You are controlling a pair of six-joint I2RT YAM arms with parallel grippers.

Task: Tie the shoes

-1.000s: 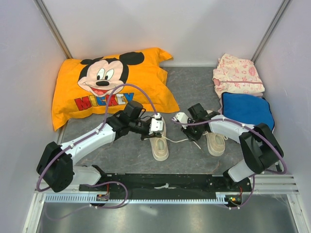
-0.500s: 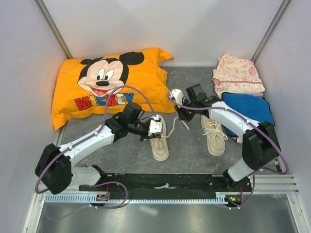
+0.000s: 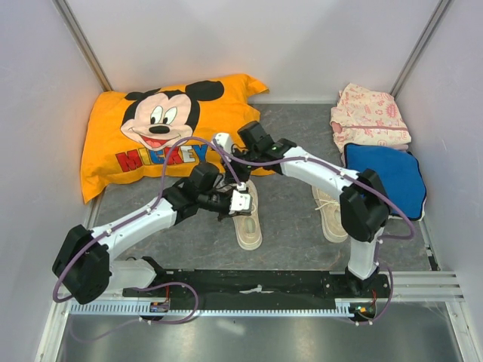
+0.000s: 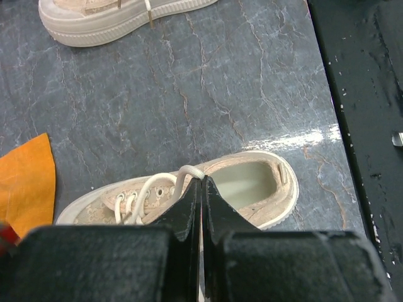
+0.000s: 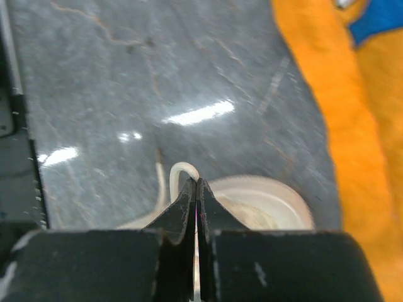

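Left shoe (image 3: 248,225) lies on the tabletop (image 3: 290,226) just off the near right corner of the Mickey pillow (image 3: 151,143). Right shoe (image 3: 333,216) is well apart from the pillow, further right. Step looks like knot start on left shoe. Left claw (image 4: 201,181) is pinched tight on a lace loop (image 4: 187,171); right claw (image 5: 196,182) is clamped on lace too. Next: cross strands without slipping. Both arms meet over the left shoe near the pillow's edge, the right reaching across.
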